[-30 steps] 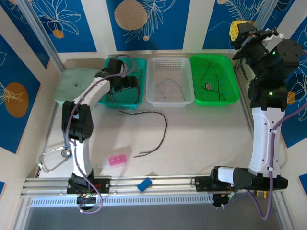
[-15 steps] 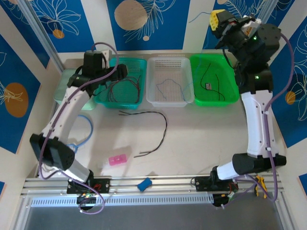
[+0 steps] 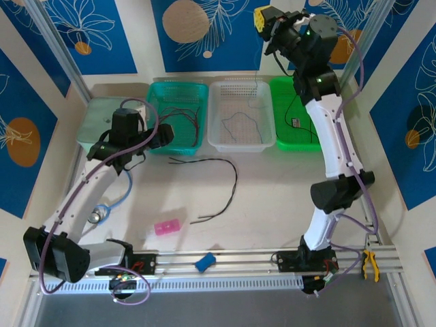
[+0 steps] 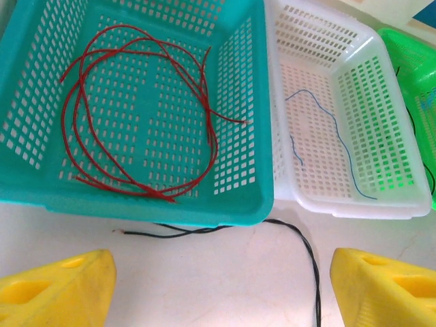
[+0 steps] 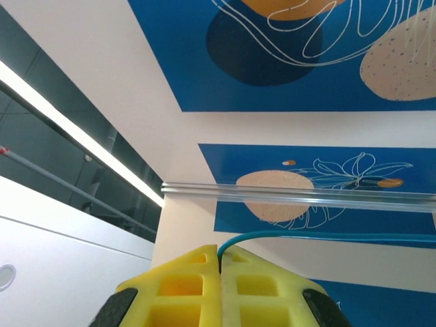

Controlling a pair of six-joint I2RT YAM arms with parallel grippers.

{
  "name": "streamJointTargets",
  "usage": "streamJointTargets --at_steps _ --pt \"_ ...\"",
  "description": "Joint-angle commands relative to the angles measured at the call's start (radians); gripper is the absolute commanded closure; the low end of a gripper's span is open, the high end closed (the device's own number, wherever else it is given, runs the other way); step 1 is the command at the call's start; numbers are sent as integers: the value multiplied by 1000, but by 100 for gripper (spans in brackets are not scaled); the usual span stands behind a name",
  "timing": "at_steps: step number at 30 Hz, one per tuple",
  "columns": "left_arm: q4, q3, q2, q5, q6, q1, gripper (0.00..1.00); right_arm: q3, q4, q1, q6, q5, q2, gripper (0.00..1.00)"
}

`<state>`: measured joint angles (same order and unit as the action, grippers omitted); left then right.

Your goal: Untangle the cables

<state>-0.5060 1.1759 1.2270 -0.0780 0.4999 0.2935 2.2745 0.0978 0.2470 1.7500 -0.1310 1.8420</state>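
Carried leftward since a second ago, a grey-blue cable (image 5: pixel 340 236) is nipped in the seam between the yellow fingers (image 5: pixel 177 286) of the right gripper (image 5: pixel 219 262), which are pressed fully together; that gripper has swung from the side wall and now hangs high above the far rim of the white basket (image 4: pixel 354 204). A red cable (image 4: pixel 76 109) lies in loose overlapping loops on the floor of the teal basket (image 4: pixel 136 204); a second grey-blue cable (image 4: pixel 338 131) wanders across the white basket; a black cable (image 3: pixel 236 180) lies on the table (image 3: pixel 286 197), starting just before the teal basket's near rim and curving toward the near edge; a second black cable (image 3: pixel 291 103) rests in the green basket (image 4: pixel 409 48). The left gripper (image 4: pixel 221 286) has drawn back out of the teal basket and hovers just before its near rim, jaws spread wide with nothing between them. A pink block (image 3: pixel 167 227) and a blue block (image 3: pixel 204 261) sit by the table's near edge, the pink one close to the black cable's near end.
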Motion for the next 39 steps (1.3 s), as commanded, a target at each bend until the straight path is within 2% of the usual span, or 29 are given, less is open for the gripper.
streamJointTargets --at_steps 1,5,14,20,26,31,36,39 --pt "27 -26 -50 -25 27 9 18 103 1 2 -19 9 71 100" --pt "-2 -36 -72 -25 15 10 18 94 25 4 -45 5 138 100" --pt "-41 -62 -120 -23 4 9 18 -295 -18 5 -123 95 80 100" --pt "-54 -71 -130 -26 6 9 18 -477 -6 5 -139 113 62 100" --pt "-63 -85 -135 -29 11 10 18 -449 150 15 -237 118 133 100" --pt "-73 -104 -135 12 -15 9 18 -433 258 37 -296 148 189 100" --pt "-67 -107 -130 8 -11 10 18 -448 380 70 -388 255 235 100" --pt "-75 -104 -130 6 -15 10 18 -460 442 75 -399 279 262 100"
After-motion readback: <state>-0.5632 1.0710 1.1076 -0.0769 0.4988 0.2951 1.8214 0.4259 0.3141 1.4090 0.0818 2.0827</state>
